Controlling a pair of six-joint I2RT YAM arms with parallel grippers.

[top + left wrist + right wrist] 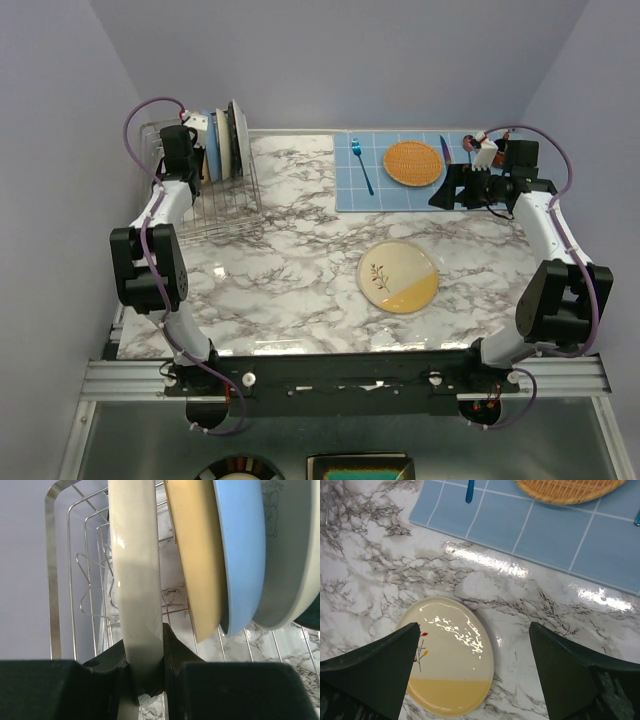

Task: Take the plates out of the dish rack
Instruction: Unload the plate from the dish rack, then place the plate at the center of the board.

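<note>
L gripper point(147, 672) clenched on the rim of cream plate point(135, 580), pads touching both faces. Plate stands on edge in dish rack point(228, 205), at far-left corner of bench point(290, 280). Beside it in the rack, also on edge: tan plate point(197, 565), then blue plate point(242, 555), then grey-cream plate point(290, 555). There's a dark teal edge at frame rt, too little showing to ID.

R gripper point(475, 680) released, fingers spread wide w/ nothing btwn them. It hangs over rt side of bench, near rt end of blue mat point(400, 195). Its wrist cam looks down on twig plate point(452, 655), which lies flat on bare bench, just off mat's near edge and apart from the fingers.

On the mat: woven disc point(413, 163), fork point(361, 165) to its left, knife point(446, 150) to its rt.
</note>
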